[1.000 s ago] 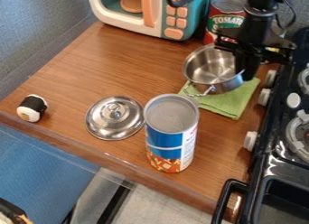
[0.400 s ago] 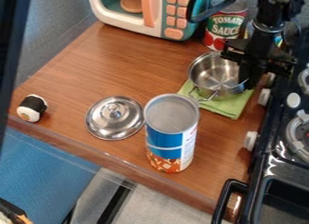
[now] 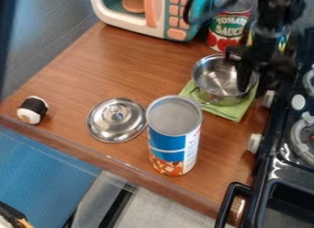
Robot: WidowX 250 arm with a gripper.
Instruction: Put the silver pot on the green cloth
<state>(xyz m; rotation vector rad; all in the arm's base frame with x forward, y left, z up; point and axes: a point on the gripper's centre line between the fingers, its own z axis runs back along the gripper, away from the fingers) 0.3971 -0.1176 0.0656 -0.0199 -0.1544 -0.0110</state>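
Brown wood-grain counter (image 3: pixel 98 61): flat support surface. Black gripper (image 3: pixel 248 80): at right rim of the round stainless-steel pot (image 3: pixel 215 97); whether open or closed cannot be determined. Green fabric cloth (image 3: pixel 228 112): under the pot, presumably as padding. Upright blue-and-orange cylindrical can (image 3: pixel 167 142) and domed metal lid (image 3: pixel 113 123), knob upward, likely for access: front-left of the pot

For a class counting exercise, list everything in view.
Pot: 1, silver, on cloth.
End effector aside, cloth: 1, green, under pot.
Lid: 1, silver, beside tall can.
Tall can: 1, blue, white, orange, front.
Tomato can: 1, red and green, behind pot.
Toy sushi: 1, black and white, left.
Toy microwave: 1, teal, white, peach, back.
Stove: 1, black, right.
Counter: 1, brown, centre.
Arm: 1, black, upper right.
End effector: 1, black, at pot's right side.
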